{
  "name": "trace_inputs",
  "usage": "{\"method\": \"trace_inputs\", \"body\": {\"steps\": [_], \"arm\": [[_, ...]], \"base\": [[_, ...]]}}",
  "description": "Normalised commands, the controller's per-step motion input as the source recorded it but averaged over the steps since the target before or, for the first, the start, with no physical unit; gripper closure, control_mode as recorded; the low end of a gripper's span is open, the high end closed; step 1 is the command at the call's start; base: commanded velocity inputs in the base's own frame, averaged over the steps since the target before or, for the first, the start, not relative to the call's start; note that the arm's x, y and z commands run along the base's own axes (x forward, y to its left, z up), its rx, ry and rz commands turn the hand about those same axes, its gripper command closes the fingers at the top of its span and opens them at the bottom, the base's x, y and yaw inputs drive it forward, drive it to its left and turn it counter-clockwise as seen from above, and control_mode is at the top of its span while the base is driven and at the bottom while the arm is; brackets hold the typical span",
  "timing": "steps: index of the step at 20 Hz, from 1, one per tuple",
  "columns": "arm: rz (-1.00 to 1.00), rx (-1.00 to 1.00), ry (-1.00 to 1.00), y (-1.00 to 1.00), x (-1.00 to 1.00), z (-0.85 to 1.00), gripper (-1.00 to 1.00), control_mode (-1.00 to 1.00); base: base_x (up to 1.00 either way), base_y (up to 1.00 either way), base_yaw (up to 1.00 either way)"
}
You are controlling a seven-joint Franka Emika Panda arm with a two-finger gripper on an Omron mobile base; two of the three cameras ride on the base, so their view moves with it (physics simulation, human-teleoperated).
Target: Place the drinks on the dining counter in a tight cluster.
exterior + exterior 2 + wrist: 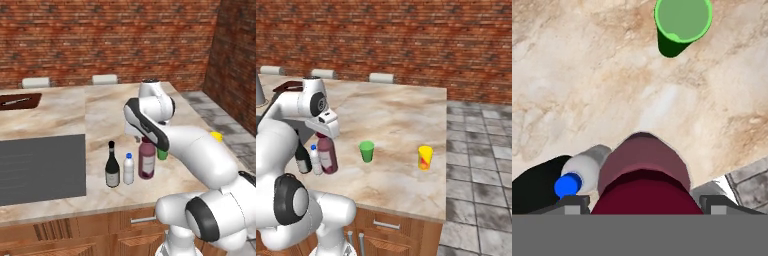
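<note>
On dining counter — three bottles upright: wine bottle, water bottle, juice bottle.

At the centre of the left base view stand a dark wine bottle with a pale label, a clear water bottle capped in blue, and a purple-red juice bottle. The dining counter is veined beige marble over wooden fronts. In the right base view a green cup sits mid-frame and a yellow cup to its right.
</note>
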Motion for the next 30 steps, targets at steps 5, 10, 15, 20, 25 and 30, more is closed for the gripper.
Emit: {"method": "trace_inputs", "body": {"steps": [5,10,15,20,25,30], "arm": [[-0.01,-0.03,0.0,0.0,0.32,-0.21,1.0,-1.0],[0.0,-0.02,0.0,0.0,0.3,-0.27,1.0,-1.0],[0.0,0.0,0.0,0.0,0.18,-0.2,1.0,-1.0],[-0.01,0.0,0.0,0.09,0.01,-0.13,1.0,-1.0],[-0.03,0.0,0.0,0.1,0.0,-0.14,1.0,-1.0],[-0.01,0.0,0.0,0.01,-0.01,-0.17,1.0,-1.0]], "base": [[0.0,0.0,0.0],[0.0,0.0,0.0],[0.0,0.0,0.0],[0.0,0.0,0.0],[0.0,0.0,0.0],[0.0,0.0,0.0]]}}
